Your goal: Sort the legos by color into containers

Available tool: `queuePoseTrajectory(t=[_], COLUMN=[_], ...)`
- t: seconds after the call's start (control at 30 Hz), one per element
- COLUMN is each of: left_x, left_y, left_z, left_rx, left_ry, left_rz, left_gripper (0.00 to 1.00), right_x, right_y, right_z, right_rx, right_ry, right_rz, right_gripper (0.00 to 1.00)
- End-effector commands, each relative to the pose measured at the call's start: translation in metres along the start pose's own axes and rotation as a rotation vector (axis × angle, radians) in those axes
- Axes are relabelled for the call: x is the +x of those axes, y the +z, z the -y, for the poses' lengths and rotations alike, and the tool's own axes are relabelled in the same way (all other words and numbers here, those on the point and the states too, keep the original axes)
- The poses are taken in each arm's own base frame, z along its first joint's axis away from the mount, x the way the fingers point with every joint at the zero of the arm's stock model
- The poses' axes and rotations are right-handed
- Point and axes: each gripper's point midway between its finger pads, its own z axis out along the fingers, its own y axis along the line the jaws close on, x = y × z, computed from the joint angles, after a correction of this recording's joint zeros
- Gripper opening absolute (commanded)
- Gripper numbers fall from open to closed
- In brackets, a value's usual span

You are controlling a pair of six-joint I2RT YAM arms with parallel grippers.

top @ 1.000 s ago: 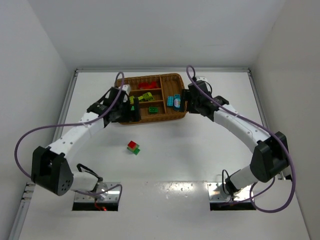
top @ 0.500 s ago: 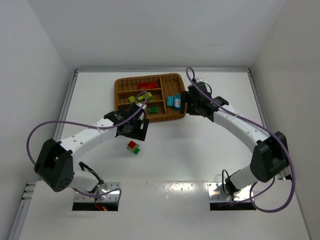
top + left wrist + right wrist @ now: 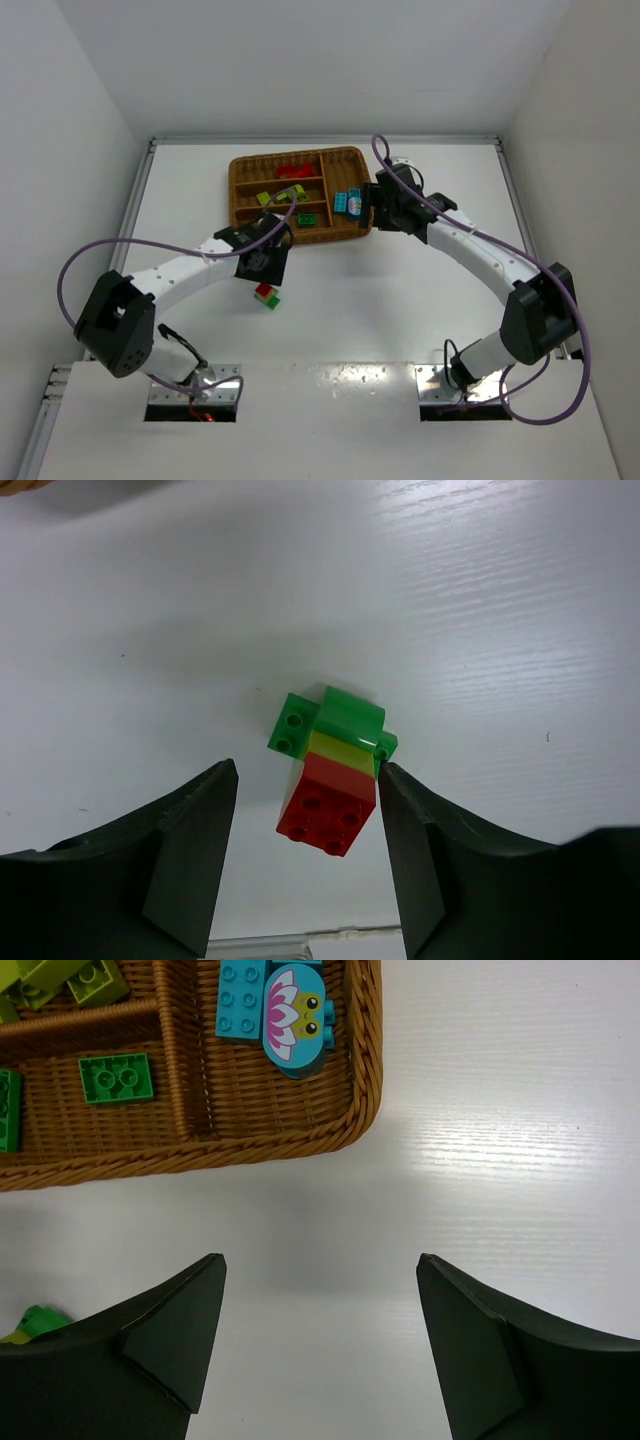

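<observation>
Pick step: L gripper [image 3: 305, 776] jaws apart astride red-yellow-green lego stack [image 3: 330, 808], frame centre, not yet clamped. R gripper [image 3: 320, 1265] spread, empty, by tray's right edge. Next: clamp, lift, likely split colours.

Lego stack [image 3: 266, 295] on table [image 3: 400, 290], before tray [image 3: 320, 151]

You have one white table [image 3: 400, 300] with two items lying on it. Item one: a brown wicker tray [image 3: 320, 151], flat at 12 o'clock from the table's middle. Item two: a small brick stack [image 3: 266, 296], red over yellow over green, on bare surface at the tray's 7 o'clock, apart from it.
</observation>
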Motion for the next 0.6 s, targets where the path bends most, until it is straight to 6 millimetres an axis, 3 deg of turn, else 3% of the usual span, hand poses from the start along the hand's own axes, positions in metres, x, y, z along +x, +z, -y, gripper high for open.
queuePoseTrajectory(t=[0.0,0.43,0.57], left_x=[0.006,0.019,0.021], left_y=[0.004,0.002,0.004], left_z=[0.004,0.008,0.009], left_rx=[-0.005,0.008,0.012], left_ry=[-0.019,-0.009,0.003], left_rz=[-0.023,-0.079,-0.100], left_gripper=[0.64,0.64,0.58], right_x=[-0.011,-0.011,-0.011], right_y=[-0.004,-0.002,-0.003], right_z=[-0.007,-0.010,-0.011], right_rx=[-0.018,-0.026,-0.034], right_ry=[0.001,0.001,0.001], right_rz=[0.023,0.019,0.015], right_gripper=[0.78,0.78,0.78])
